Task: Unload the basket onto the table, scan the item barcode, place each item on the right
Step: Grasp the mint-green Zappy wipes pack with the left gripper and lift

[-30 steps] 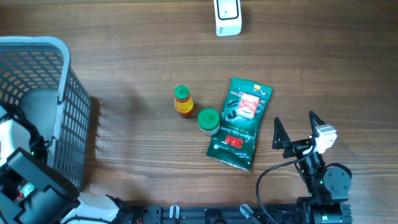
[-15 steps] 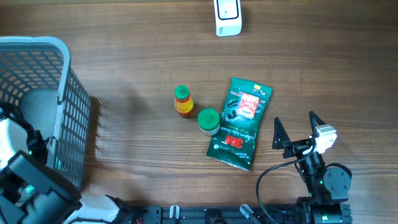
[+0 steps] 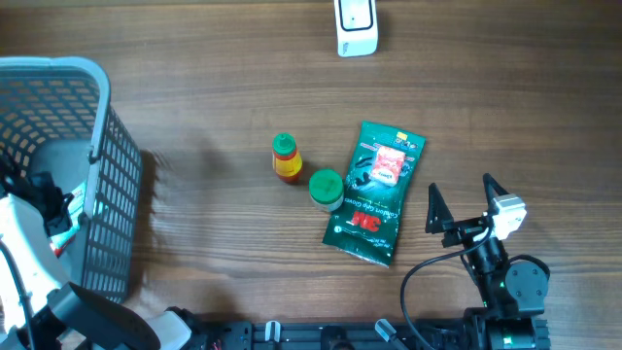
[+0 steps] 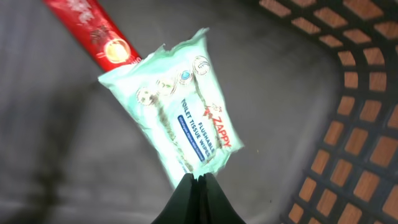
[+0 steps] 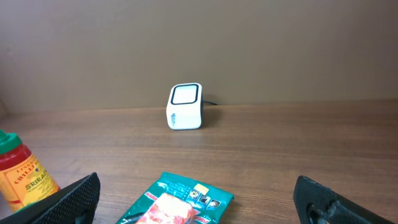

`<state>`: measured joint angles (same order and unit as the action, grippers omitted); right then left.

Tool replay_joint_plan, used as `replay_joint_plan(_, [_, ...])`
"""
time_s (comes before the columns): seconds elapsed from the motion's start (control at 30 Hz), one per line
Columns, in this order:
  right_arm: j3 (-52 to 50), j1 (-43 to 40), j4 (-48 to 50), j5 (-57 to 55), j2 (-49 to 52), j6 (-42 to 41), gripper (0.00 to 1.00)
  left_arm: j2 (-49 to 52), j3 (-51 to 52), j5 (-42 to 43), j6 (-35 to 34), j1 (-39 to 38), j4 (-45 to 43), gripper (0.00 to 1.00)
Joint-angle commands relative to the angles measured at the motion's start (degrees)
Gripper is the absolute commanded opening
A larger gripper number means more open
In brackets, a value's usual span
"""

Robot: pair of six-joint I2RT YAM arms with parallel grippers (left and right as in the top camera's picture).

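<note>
Wooden table; wipes pack in basket.

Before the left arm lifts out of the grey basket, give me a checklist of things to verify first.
1. Left gripper shut on the pale green plastic wipes pack: not yet, it is shut on nothing above the pack.
2. Red printed sachet free of the pack: cannot tell, it meets the pack's far corner.
3. Grey mesh basket wall clear of the pack: ok.
4. Barcode located: cannot tell, only the printed front shows.
5. White box scanner unobstructed: ok.
6. Right gripper open and away from the basket: ok.
</note>
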<state>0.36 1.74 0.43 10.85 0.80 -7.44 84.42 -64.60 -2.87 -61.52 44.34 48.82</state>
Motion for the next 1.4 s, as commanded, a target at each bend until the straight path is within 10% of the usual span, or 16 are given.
replay_joint_plan(0.0, [-0.1,0.1,0.3,-0.5,-0.3,0.6,1.0,-0.1,-0.7,0.7,1.4,-1.8,0.0,0.04])
replay_joint_plan(0.23, [-0.1,0.1,0.3,-0.5,-0.3,0.6,1.0,-0.1,-0.5,0.3,1.4,-2.2,0.5,0.05])
replay_joint_plan(0.3, [-0.1,0.1,0.3,-0.5,-0.3,0.6,1.0,-0.1,-0.5,0.3,1.4,-2.2,0.5,0.2])
replay_joint_plan(0.43, [-0.1,0.1,0.3,-0.5,-0.3,0.6,1.0,0.0,-0.2,0.3,1.4,-2.2,0.5,1.0])
replay_joint_plan(0.47, [-0.1,0.1,0.3,-0.5,-0.3,0.6,1.0,0.1,-0.2,0.2,1.4,-2.2,0.5,1.0])
replay_joint_plan(1.23, [-0.1,0.1,0.3,-0.5,-0.3,0.6,1.0,18.1,-0.2,-2.3,0.6,-2.2,-9.0,1.0])
replay_joint_plan(1.27, [-0.1,0.1,0.3,-0.5,-0.3,0.6,1.0,18.9,-0.2,-2.3,0.6,-2.2,-9.0,0.94])
replay_joint_plan(1.37, [-0.1,0.1,0.3,-0.5,-0.3,0.6,1.0,19.8,-0.2,-2.5,0.6,-2.2,-9.1,0.04])
